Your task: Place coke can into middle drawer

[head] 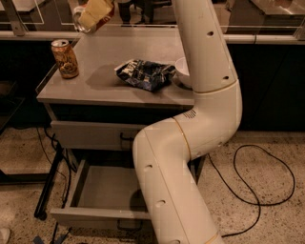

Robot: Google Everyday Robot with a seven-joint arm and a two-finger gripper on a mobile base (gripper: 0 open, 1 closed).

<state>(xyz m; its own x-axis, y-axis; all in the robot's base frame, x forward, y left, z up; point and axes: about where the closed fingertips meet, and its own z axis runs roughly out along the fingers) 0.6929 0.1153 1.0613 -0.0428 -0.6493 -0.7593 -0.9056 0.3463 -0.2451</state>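
The gripper (pixel 94 14) is at 11 o'clock, high above the left part of the cabinet top, with a tan finger (pixel 99 9) clamped across the coke can (pixel 79 20). The can is airborne and tilted, its silver top facing left and a red-orange edge showing. The middle drawer (pixel 97 217) stands open at 7 o'clock.

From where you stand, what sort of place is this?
Probably an office or lab workroom: a grey drawer cabinet, loose cable on a speckled floor, glass partitions behind. The gripper holds the coke can high above the left part of the cabinet top.
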